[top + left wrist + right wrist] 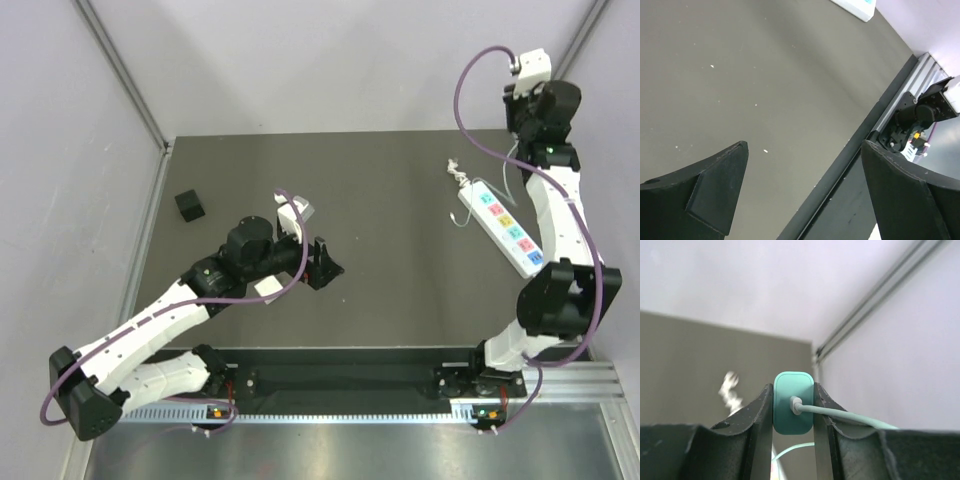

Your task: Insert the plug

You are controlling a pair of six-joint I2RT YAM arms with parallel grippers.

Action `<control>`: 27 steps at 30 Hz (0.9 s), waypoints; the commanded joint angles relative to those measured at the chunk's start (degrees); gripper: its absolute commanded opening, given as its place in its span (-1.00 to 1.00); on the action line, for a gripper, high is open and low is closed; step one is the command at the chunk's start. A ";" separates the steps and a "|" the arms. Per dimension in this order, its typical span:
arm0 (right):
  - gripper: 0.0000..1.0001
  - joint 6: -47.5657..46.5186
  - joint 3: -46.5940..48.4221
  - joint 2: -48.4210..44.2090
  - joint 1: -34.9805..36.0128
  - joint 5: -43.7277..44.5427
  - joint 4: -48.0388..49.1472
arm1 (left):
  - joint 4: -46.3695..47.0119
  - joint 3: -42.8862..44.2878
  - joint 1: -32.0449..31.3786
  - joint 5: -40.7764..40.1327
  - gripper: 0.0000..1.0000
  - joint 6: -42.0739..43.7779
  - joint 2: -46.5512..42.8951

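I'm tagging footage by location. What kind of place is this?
Probably a robotics lab test cell: a dark table enclosed by plain white panels on aluminium framing, two bolted-down arms, and a power strip, a teal plug and a black cube as props.

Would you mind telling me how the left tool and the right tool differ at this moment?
The left tool stands open and empty; the right tool is shut on the teal plug. The left tool hangs over bare table near the middle, while the right tool is held up by the far right corner, beyond the power strip. Both have dark two-finger jaws.
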 commanded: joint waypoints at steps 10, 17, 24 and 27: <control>-1.00 -15.32 28.62 19.45 -0.68 -0.41 9.38 | -2.55 2.43 0.06 -4.75 0.97 5.63 2.06; -1.00 -11.39 40.15 29.39 -2.35 -3.40 15.52 | -3.60 2.69 0.06 -6.07 0.97 6.34 3.56; -1.00 -0.73 41.90 32.81 -4.55 -7.27 25.74 | -4.92 3.83 -0.03 -7.39 0.97 6.78 6.28; -1.00 -3.10 44.54 34.14 -4.73 -6.48 25.64 | -4.57 3.66 -0.03 -7.04 0.97 6.69 6.29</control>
